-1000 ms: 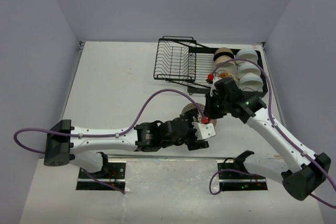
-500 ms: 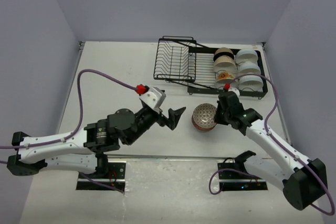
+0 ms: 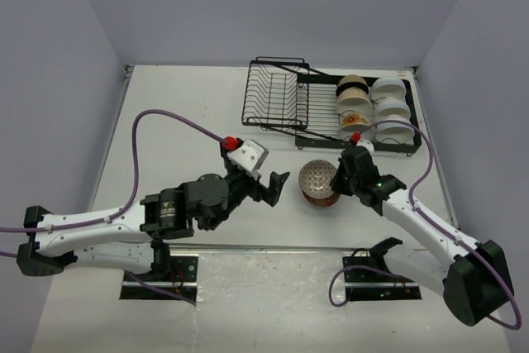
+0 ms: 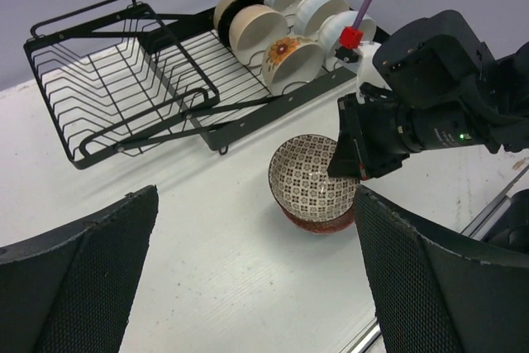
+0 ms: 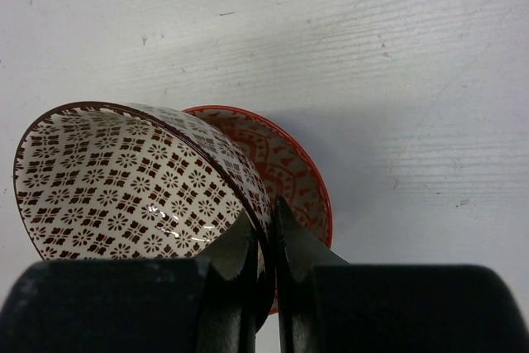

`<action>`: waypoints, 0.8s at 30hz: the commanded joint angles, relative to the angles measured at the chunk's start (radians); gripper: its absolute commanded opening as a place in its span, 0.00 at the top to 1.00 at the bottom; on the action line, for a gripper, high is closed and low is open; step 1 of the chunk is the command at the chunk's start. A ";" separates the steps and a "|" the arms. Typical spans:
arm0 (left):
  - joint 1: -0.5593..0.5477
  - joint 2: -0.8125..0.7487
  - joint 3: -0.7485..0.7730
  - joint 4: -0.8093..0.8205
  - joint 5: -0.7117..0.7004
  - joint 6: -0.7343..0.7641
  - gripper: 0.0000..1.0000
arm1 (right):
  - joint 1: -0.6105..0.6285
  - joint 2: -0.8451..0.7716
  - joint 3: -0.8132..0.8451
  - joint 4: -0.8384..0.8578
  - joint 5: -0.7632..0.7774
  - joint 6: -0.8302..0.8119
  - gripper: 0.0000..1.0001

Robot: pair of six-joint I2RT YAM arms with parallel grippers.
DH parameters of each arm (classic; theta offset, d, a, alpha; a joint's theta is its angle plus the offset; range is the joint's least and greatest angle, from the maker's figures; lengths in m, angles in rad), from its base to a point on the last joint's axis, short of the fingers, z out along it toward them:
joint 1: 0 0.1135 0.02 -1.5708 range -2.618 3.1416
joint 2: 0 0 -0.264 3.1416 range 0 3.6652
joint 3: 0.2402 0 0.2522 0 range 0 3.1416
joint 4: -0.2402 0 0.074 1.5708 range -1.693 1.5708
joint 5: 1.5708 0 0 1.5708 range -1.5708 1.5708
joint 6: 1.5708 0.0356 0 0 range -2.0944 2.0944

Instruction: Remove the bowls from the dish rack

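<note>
Tipping further now, the brown bowl (image 5: 124, 179) leans into the red bowl (image 5: 291, 163) on the table, its rim pinched by my right gripper (image 5: 266, 233). My left gripper (image 3: 275, 188) is spread and empty. It's glazed ceramic: stiff, slick, chippable, so I release gently.

On the white table (image 3: 182, 121), the black wire dish rack (image 3: 277, 97) sits toward 1 o'clock. Its flat tray (image 3: 318, 134) extends to 3 o'clock and holds two rows of small ceramic bowls (image 3: 374, 109) on edge. Near the tray's 6 o'clock, a brown-patterned ceramic bowl (image 3: 316, 176) tilts over a red-patterned bowl (image 3: 322, 198) standing on the table. The right gripper (image 3: 337, 178) pinches the tilted bowl's rim from 3 o'clock. The left gripper (image 3: 275, 186), jaws apart, lies at 9 o'clock, clear of both.
</note>
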 commanded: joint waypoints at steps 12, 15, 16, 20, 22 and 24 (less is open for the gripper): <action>0.112 0.001 -0.006 -0.015 0.007 -0.121 0.00 | -0.011 -0.064 -0.009 0.036 -0.046 0.020 0.75; 0.176 -0.012 -0.022 -0.014 0.081 -0.150 0.00 | -0.013 -0.090 -0.003 0.017 -0.047 0.009 0.71; 0.186 -0.014 -0.026 -0.012 0.094 -0.153 0.00 | -0.015 -0.096 0.000 0.006 -0.042 0.009 0.69; 0.195 -0.002 -0.026 -0.010 0.118 -0.155 0.00 | -0.015 -0.136 0.020 -0.049 -0.016 0.000 0.69; 0.195 0.004 -0.022 -0.009 0.124 -0.153 0.00 | -0.016 -0.147 0.020 -0.056 -0.011 -0.002 0.76; 0.197 0.012 -0.023 -0.004 0.128 -0.152 0.00 | -0.018 -0.144 0.014 -0.056 -0.016 0.000 0.81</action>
